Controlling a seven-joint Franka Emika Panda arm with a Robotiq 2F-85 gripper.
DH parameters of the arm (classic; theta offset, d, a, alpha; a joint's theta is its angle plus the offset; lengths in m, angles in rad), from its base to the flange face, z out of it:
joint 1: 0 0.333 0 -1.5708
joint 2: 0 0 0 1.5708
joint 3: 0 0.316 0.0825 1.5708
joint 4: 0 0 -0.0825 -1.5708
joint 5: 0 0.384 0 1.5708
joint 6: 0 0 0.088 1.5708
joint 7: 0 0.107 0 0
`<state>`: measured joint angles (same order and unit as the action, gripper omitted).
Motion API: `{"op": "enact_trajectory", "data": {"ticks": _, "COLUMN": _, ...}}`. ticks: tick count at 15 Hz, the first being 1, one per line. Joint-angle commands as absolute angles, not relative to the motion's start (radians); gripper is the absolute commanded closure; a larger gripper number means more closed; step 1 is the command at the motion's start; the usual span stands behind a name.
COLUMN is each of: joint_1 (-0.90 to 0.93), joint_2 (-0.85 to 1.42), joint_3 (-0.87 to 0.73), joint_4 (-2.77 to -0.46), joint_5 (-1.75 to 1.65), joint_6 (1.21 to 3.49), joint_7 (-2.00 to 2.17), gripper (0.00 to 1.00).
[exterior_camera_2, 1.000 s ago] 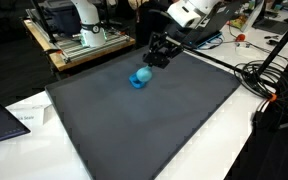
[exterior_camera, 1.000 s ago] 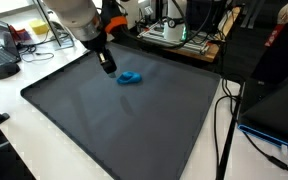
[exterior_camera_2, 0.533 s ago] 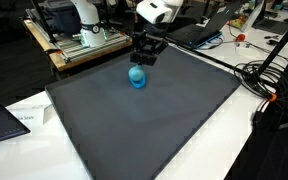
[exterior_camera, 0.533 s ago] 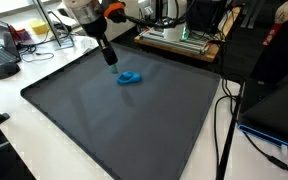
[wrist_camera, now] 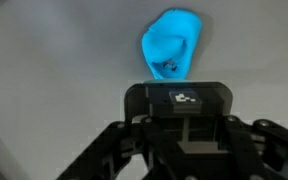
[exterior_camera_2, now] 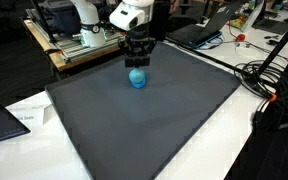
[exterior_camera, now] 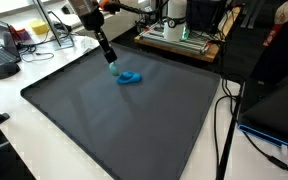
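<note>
Gripper [exterior_camera: 109,64] poised over the near edge of the blue lump [exterior_camera: 130,77] on the dark mat [exterior_camera: 104,120].
Only the wrist view shows the hollow in the blue lump [wrist_camera: 171,45]. Its fingertips are cut off there and tiny elsewhere, so I cannot tell whether the jaws are parted or closed.

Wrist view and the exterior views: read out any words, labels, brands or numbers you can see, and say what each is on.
No text reads clearly.
White mark on the gripper body, wrist view: logo-like sign, too blurred to read.
Paper sheet beside the dark mat, in an exterior view: any print too small to read.
Blue object near the gripper: no lettering shows.
</note>
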<state>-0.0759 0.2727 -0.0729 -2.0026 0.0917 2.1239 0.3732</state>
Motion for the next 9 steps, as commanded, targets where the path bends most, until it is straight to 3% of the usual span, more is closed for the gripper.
{"op": "enact_trajectory", "data": {"ticks": 1, "joint_1": -0.134, "joint_2": 0.251, "joint_3": -0.065, "joint_4": -2.056, "joint_5": 0.297, "joint_6": 2.18, "joint_7": 0.222, "gripper": 0.78}}
{"op": "enact_trajectory", "data": {"ticks": 2, "joint_1": -0.09, "joint_2": 0.272, "joint_3": -0.082, "joint_4": -2.022, "joint_5": 0.195, "joint_6": 2.152, "joint_7": 0.297, "gripper": 0.78}}
{"op": "enact_trajectory", "data": {"ticks": 3, "joint_1": -0.097, "joint_2": 0.274, "joint_3": -0.085, "joint_4": -2.024, "joint_5": 0.209, "joint_6": 2.154, "joint_7": 0.281, "gripper": 0.53}}
{"op": "enact_trajectory", "data": {"ticks": 8, "joint_1": -0.088, "joint_2": 0.278, "joint_3": -0.085, "joint_4": -2.024, "joint_5": 0.207, "joint_6": 2.154, "joint_7": 0.285, "gripper": 0.53}}
{"op": "enact_trajectory", "data": {"ticks": 9, "joint_1": -0.088, "joint_2": 0.278, "joint_3": -0.085, "joint_4": -2.024, "joint_5": 0.207, "joint_6": 2.154, "joint_7": 0.285, "gripper": 0.78}}
